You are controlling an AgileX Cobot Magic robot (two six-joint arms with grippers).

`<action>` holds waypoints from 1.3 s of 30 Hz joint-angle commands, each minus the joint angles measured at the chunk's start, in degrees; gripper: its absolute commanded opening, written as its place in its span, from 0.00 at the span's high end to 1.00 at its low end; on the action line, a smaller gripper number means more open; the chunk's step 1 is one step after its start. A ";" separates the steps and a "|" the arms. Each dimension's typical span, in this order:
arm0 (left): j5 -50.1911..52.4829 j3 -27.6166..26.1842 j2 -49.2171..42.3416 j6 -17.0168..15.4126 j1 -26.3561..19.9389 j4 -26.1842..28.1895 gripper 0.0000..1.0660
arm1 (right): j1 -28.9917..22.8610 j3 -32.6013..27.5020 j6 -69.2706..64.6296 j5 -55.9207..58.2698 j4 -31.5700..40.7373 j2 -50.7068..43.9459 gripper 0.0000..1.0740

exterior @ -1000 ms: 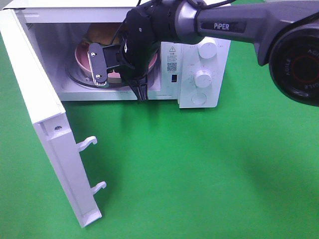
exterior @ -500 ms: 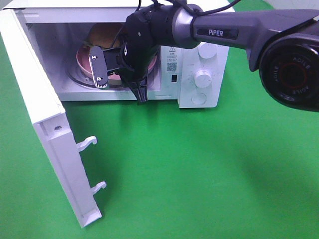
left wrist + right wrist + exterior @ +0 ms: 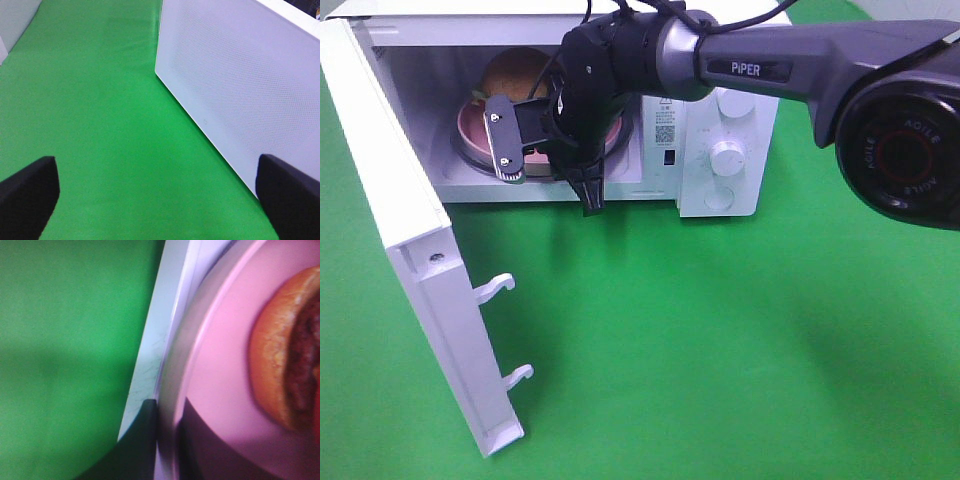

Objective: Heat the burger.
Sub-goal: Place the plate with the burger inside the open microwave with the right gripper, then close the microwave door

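Note:
The burger (image 3: 515, 72), with its domed golden-brown bun, sits on a pink plate (image 3: 470, 135) inside the open microwave (image 3: 720, 60). My right gripper (image 3: 588, 195) reaches into the cavity from the front and is shut on the plate's near rim. The right wrist view shows the burger (image 3: 285, 365) on the pink plate (image 3: 220, 355), with my right gripper (image 3: 167, 450) dark on both sides of the rim. My left gripper (image 3: 157, 200) is open over the green mat with nothing between its fingers. It does not show in the exterior high view.
The microwave door (image 3: 400, 230) stands swung open at the left, its two latch hooks (image 3: 495, 288) sticking out. Control knobs (image 3: 728, 155) are on the microwave's right panel. A white dotted panel (image 3: 240, 90) stands close beside my left gripper. Green mat (image 3: 720, 340) covers the table.
My right gripper has moved slightly left, carrying the plate and burger with it. The left gripper stays open.

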State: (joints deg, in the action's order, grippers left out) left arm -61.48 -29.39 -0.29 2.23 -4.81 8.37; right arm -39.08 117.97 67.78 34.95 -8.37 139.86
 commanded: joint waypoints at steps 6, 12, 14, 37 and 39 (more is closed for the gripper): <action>0.40 -0.06 -0.92 0.06 -0.11 0.06 0.06 | 0.29 1.26 -3.50 -2.98 -0.29 -1.03 0.68; 0.40 -0.06 -0.92 0.06 -0.11 0.06 0.06 | 0.29 1.26 -4.07 -1.72 -0.06 -1.15 0.58; 0.40 -0.06 -0.92 0.06 -0.11 0.06 0.06 | 0.29 1.26 -5.10 -0.80 -0.06 -1.20 0.55; 0.40 -0.06 -0.92 0.06 -0.11 0.06 0.06 | -0.23 -20.23 -5.84 -8.08 -0.29 -13.75 0.29; 0.40 -0.06 -0.92 0.06 -0.11 0.06 0.06 | -0.29 -22.75 -5.84 -9.40 -0.57 -15.01 0.29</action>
State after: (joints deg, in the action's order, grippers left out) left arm -61.48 -29.39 -0.29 2.23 -4.81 8.37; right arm -39.13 96.89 62.40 27.10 -8.59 126.28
